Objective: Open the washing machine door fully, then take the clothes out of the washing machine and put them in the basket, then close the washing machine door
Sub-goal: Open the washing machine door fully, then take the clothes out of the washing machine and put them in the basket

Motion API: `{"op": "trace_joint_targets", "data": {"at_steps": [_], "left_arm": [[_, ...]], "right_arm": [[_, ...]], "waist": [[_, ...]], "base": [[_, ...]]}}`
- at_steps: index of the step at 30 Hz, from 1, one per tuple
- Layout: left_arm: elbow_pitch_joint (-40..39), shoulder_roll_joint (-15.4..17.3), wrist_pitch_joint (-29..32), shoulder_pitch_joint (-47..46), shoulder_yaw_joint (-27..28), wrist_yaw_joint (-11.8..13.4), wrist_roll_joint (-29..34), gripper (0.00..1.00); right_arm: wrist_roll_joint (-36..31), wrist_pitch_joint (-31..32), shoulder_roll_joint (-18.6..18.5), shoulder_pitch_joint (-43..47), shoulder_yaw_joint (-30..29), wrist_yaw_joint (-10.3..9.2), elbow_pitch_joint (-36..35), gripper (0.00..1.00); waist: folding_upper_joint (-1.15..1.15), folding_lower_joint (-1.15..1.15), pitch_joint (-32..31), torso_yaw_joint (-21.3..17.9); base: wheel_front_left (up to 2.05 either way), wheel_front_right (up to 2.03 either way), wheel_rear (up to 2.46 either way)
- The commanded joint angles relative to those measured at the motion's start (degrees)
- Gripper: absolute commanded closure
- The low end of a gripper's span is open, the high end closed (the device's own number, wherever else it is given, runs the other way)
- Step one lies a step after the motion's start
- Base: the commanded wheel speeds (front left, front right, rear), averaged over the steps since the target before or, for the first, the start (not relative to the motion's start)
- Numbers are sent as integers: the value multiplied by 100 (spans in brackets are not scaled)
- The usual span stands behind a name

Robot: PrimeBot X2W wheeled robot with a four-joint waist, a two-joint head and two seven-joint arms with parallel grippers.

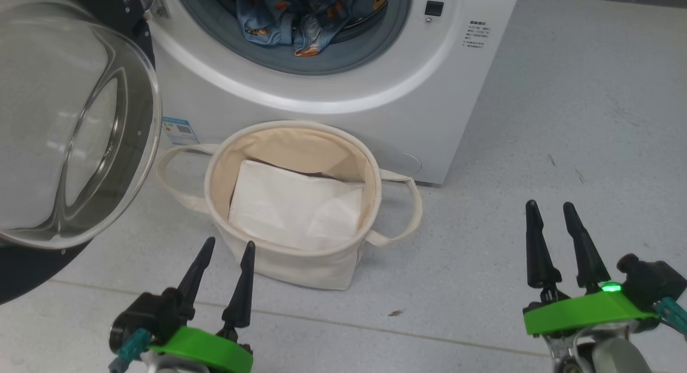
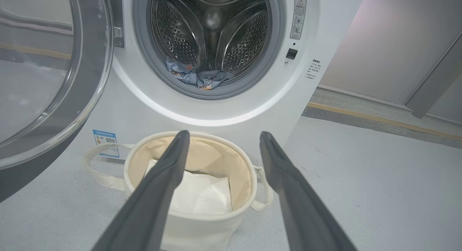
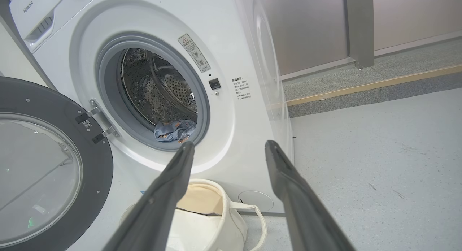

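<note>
Washing machine door point(image 1: 70, 121) hangs open, clothes point(image 1: 300, 24) bunched at the front lip of the drum point(image 2: 216, 27) above the basket point(image 1: 300, 268) (white sheet point(image 1: 295, 206) inside), left gripper point(image 1: 229, 242) and right gripper point(image 1: 549, 203) empty, fingers parted; a shallow pinch could drop fabric past the rim.

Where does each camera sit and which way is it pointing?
Head view: on the head, looking down at the basket before the washing machine; left gripper and right gripper show, both open.
Left wrist view: on the left wrist, facing straight into the drum over the basket; own fingers show.
Right wrist view: on the right wrist, facing the machine slantwise from the right; own fingers show.
Both wrist views share the clothes and the open door.
</note>
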Motion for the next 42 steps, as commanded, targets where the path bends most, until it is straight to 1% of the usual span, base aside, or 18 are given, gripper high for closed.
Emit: {"op": "trace_joint_targets", "data": {"at_steps": [1,9,14,24,30,37,42], "left_arm": [[-150,-7,-68,-57,230,-27,63,0],[-99,-99,-68,15,249,-33,109,0],[-40,-123,-68,11,188,-36,30,0],[-62,43,-69,-9,-62,-38,30,0],[-77,122,-69,-26,-223,-38,-35,0],[-82,117,-69,-61,-147,-38,-23,0],[-213,170,-69,-64,-209,-38,-7,0]], "right_arm": [[-44,-69,9,-31,150,5,-154,0],[-49,-69,9,-2,139,5,-102,0],[-45,-69,9,-10,164,5,-87,0],[44,-69,9,-69,230,5,-62,0],[77,-69,9,-109,241,5,-53,0],[102,-69,9,-113,243,5,-44,0],[108,-69,9,-125,249,5,-51,0]], "waist": [[0,0,-14,-1],[0,0,-56,-5],[0,0,-57,-28],[0,0,-1,-81],[0,0,6,-88],[0,0,26,-73],[0,0,54,-51]], "base": [[0,0,0],[0,0,0],[0,0,0],[34,-26,-8],[152,-108,-45],[225,-174,-52],[202,-168,-34]]}}
